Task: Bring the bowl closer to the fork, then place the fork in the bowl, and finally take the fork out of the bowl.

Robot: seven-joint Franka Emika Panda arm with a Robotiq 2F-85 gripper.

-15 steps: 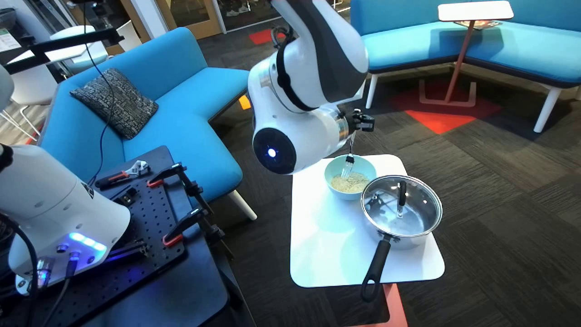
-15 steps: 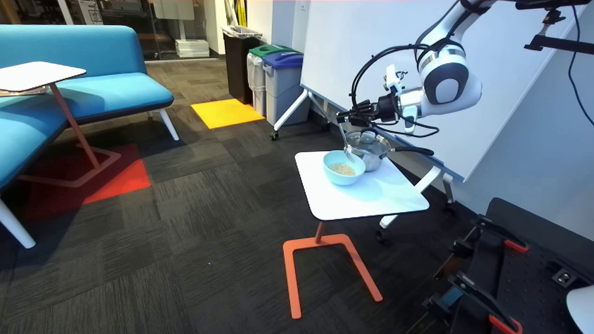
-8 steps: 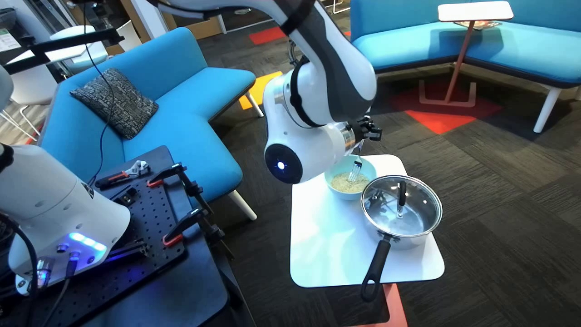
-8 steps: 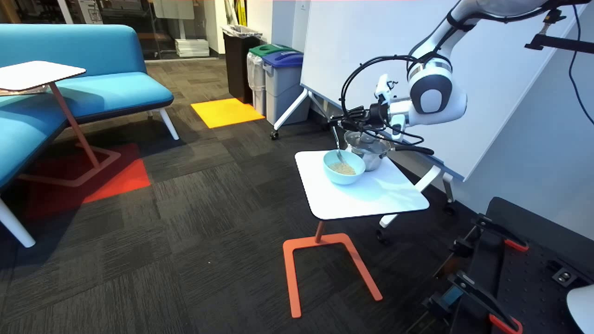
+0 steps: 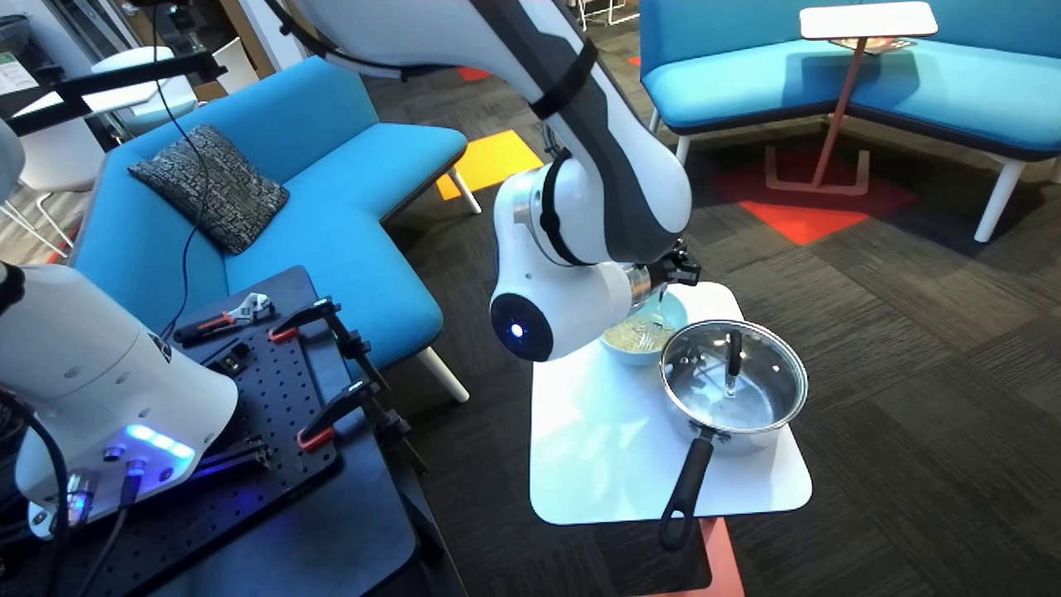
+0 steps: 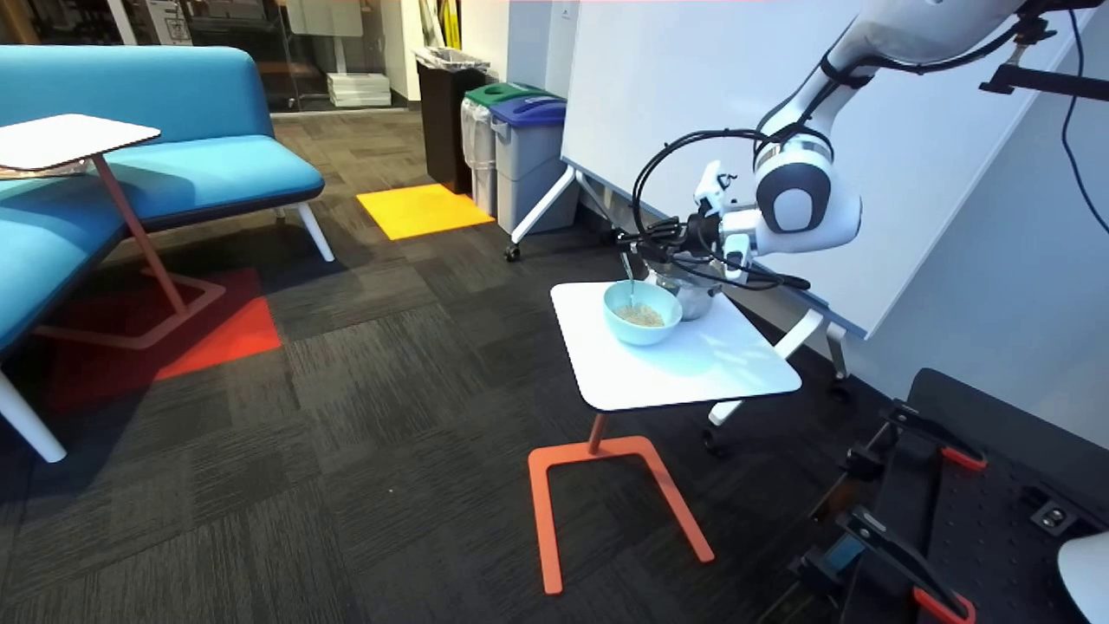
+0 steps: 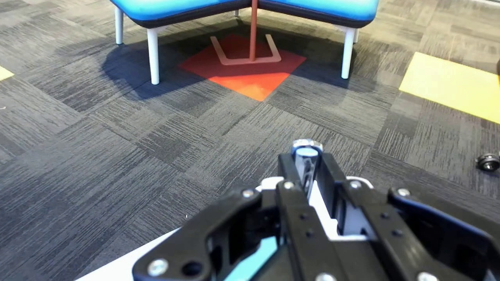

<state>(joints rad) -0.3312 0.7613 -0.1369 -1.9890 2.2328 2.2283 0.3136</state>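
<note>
The pale blue bowl (image 5: 637, 358) stands on a small white table, with pale grains inside. It also shows in an exterior view (image 6: 641, 334), and a strip of it shows under the jaws in the wrist view (image 7: 254, 259). My gripper (image 5: 686, 270) is above the bowl's far rim, its fingers shut on the upper handle of the metal fork (image 5: 651, 334). In an exterior view the fork (image 6: 628, 267) hangs nearly upright from the gripper (image 6: 619, 238) into the bowl. Its tines are at the grains. In the wrist view the handle's end (image 7: 307, 153) shows between the fingertips (image 7: 307, 160).
A metal pan with a glass lid (image 5: 729, 377) stands close beside the bowl, its black handle (image 5: 686, 493) reaching past the edge of the white table (image 5: 593, 448). A whiteboard (image 6: 684, 104) stands behind the arm. A blue couch (image 5: 331, 224) is beside the table.
My gripper has moved down with the fork in it. The fork has gone deeper into the bowl and its tines now meet the grains. The bowl and the pan have not moved.
</note>
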